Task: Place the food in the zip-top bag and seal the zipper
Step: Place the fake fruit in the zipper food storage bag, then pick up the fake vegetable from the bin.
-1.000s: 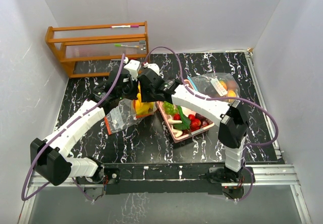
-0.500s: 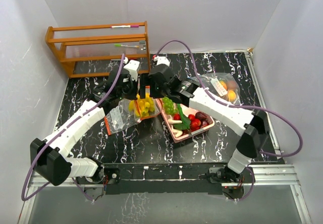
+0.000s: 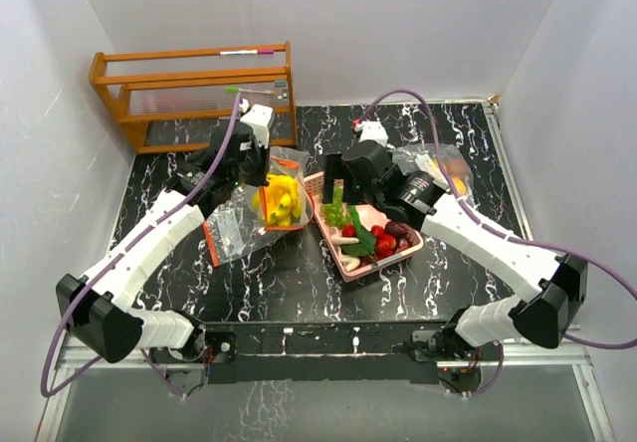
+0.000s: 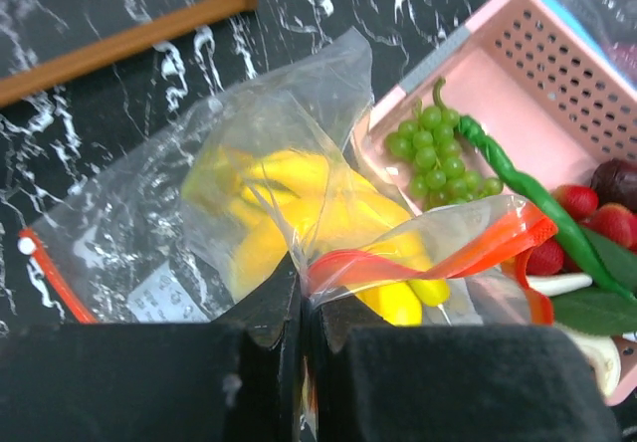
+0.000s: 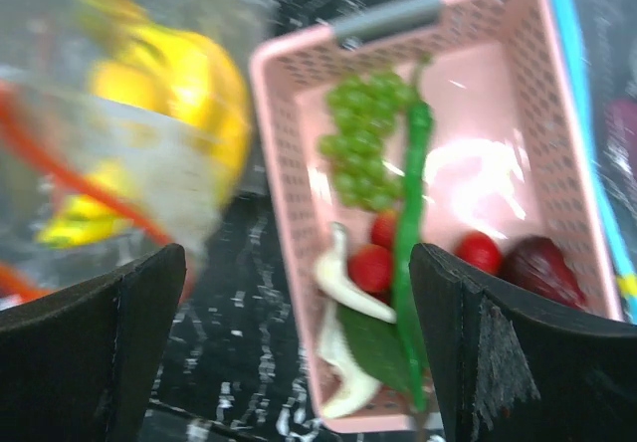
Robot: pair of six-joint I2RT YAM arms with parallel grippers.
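Note:
The clear zip-top bag (image 3: 261,213) with an orange zipper lies left of centre, and a yellow banana bunch (image 3: 280,201) sits inside it. My left gripper (image 3: 256,169) is shut on the bag's rim (image 4: 328,268), holding the mouth up. In the left wrist view the bananas (image 4: 299,198) show through the plastic. The rest of the food lies in the pink tray (image 3: 393,259): green grapes (image 5: 363,138), red berries (image 5: 373,266), a dark plum (image 5: 542,268) and green leafy pieces (image 5: 378,337). My right gripper (image 3: 340,181) hangs open and empty over the tray's left end (image 5: 299,273).
A second clear bag (image 3: 443,168) holding orange pieces lies behind the tray, partly under my right arm. A wooden rack (image 3: 194,89) stands at the back left. White walls close in the black marbled table (image 3: 299,283).
My right gripper opened, left the banana bunch in the bag and drew back right, over the pink tray. The left gripper kept its hold on the bag's rim.

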